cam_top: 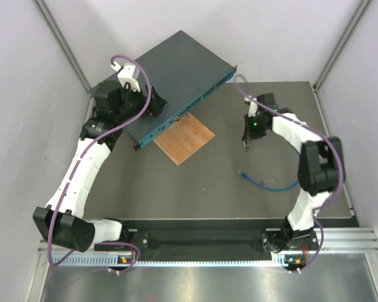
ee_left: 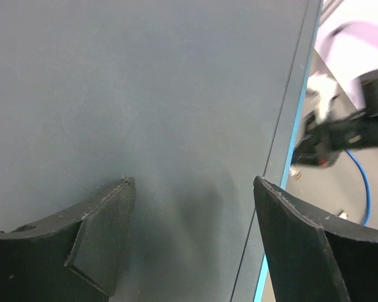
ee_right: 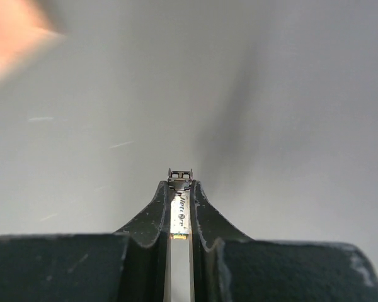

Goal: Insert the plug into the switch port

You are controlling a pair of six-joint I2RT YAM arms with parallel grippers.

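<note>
Loose plug (cam_top: 241, 172) ends blue cable (cam_top: 274, 186), lying toward worktop (cam_top: 214, 189) right edge — light, cable floppy, clip fragile; pinch stiff body behind tip. Meanwhile right fingers (ee_right: 152, 217) clamped shut on small labelled metal piece (ee_right: 180, 211), the plug to insert. Wide-spread left fingers (ee_left: 104, 217) over switch (ee_left: 145, 75) — empty.

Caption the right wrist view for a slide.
Right gripper, jaws shut on a small grey metal piece; grey table behind, orange-brown wooden square top left.
</note>
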